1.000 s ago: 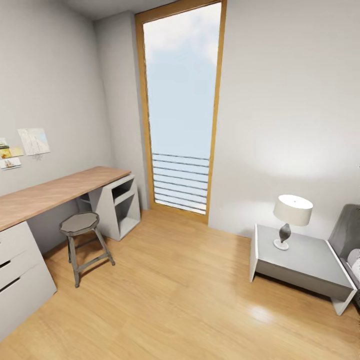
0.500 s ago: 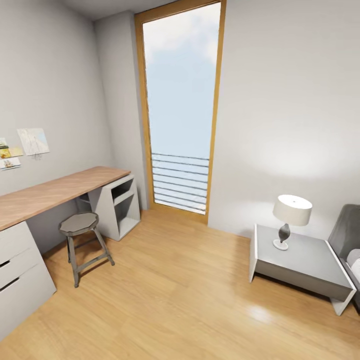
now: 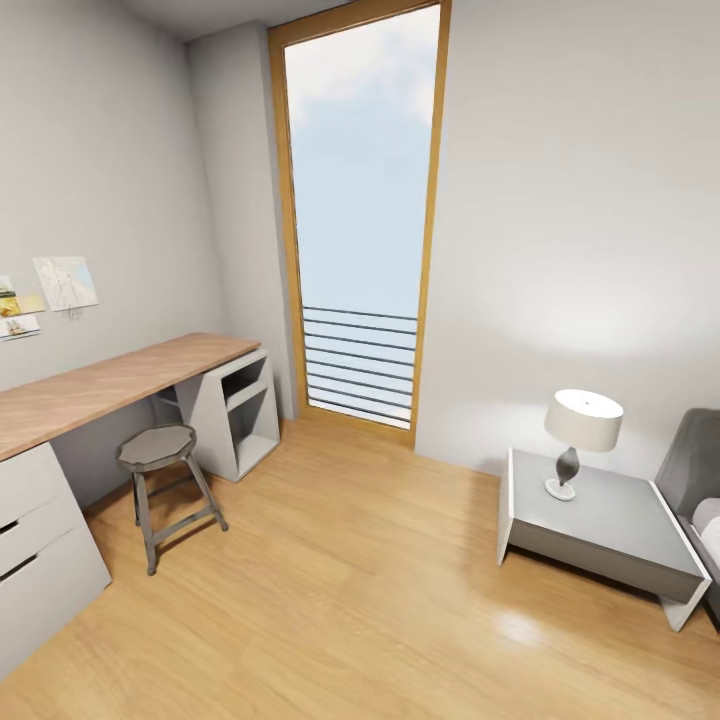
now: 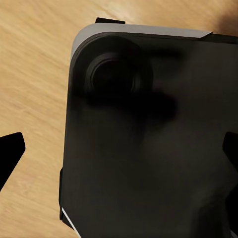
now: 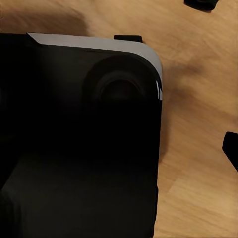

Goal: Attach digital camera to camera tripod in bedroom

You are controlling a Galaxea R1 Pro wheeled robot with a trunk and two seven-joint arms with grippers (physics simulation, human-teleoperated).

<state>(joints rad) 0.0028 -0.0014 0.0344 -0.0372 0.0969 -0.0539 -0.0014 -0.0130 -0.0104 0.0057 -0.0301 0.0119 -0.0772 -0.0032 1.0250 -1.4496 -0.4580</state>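
I face a tall window [image 3: 360, 210], desk [image 3: 110, 385] and stool [image 3: 160, 450] left, lamp [image 3: 583, 420] on nightstand [image 3: 610, 520] right. I cannot tell my grippers' state.

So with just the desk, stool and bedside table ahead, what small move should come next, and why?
Probably keep turning the base to scan more of the room. The head view takes in the desk, stool, tall window and bedside table with its lamp, but no tripod or camera to approach yet.
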